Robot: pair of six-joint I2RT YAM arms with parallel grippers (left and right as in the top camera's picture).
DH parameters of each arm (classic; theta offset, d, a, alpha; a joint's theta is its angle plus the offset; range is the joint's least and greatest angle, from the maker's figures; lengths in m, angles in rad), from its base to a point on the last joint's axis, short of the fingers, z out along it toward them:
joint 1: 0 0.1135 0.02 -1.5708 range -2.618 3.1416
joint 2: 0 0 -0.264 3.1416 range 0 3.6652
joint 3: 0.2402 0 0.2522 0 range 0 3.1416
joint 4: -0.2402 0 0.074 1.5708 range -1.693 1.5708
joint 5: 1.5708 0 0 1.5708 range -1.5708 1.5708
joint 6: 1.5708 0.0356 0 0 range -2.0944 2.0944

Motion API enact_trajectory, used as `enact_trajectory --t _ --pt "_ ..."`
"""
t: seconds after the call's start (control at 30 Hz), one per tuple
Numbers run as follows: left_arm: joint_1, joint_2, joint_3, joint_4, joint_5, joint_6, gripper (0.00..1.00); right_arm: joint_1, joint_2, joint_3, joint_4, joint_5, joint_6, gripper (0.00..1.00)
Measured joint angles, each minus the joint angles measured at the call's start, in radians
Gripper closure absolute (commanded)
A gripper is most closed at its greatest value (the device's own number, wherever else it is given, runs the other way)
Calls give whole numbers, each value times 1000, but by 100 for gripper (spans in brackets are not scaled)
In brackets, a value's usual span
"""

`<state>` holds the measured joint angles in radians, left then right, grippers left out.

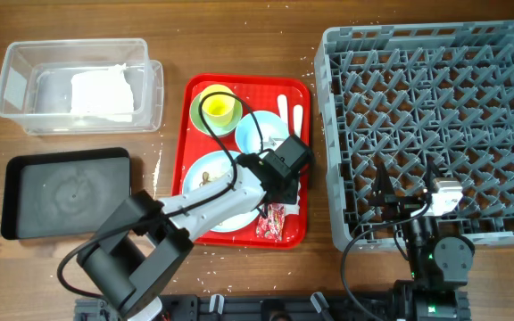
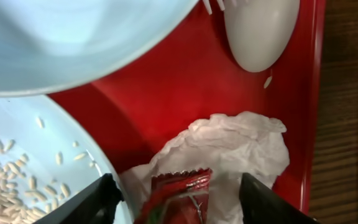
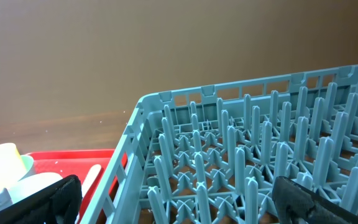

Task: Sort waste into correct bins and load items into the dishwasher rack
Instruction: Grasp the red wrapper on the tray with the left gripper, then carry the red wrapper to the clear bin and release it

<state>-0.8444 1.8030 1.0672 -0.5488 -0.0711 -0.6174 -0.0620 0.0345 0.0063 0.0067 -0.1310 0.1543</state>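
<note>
My left gripper [image 2: 178, 190] is open low over the red serving tray [image 2: 185, 81], its fingers either side of the red snack wrapper [image 2: 179, 196], which lies on a crumpled white napkin [image 2: 241, 143]. To its left is the light blue plate [image 2: 17, 155] with white crumbs; the light blue bowl [image 2: 73, 37] and white spoon [image 2: 260, 31] lie beyond. Overhead, the gripper [image 1: 273, 201] is near the wrapper [image 1: 270, 223]. The yellow cup [image 1: 219, 107] sits in the pale green bowl [image 1: 202, 120]. My right gripper [image 3: 176, 193] is open and empty over the grey rack [image 1: 435, 125].
The clear tub [image 1: 12, 85] at the back left holds white crumpled paper [image 1: 101, 94]. The black tray [image 1: 65, 192] lies in front of it. The red serving tray [image 1: 297, 227] lies between these bins and the rack. The rack's far left corner [image 3: 148, 106] shows in the right wrist view.
</note>
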Motion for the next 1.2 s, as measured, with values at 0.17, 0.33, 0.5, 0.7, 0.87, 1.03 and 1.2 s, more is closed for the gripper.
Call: enact_trajectory --t 0.17,0.33,0.5,0.7,0.87,1.03,1.2 --pt "0 0 29 -97 -79 3 44 0 0 0 0 0 0 0" --pt "0 -15 39 -119 -126 2 60 0 0 0 0 0 0 0" --pt "0 -21 43 -117 -54 -10 85 0 0 0 0 0 0 0" --pt "0 -21 43 -117 -35 -23 96 0 0 0 0 0 0 0" --pt "24 -146 81 -128 -29 -24 96 0 0 0 0 0 0 0" --pt "206 -431 103 -114 -100 -24 96 0 0 0 0 0 0 0" --pt "591 -471 109 187 -295 -29 96 0 0 0 -1 0 0 0"
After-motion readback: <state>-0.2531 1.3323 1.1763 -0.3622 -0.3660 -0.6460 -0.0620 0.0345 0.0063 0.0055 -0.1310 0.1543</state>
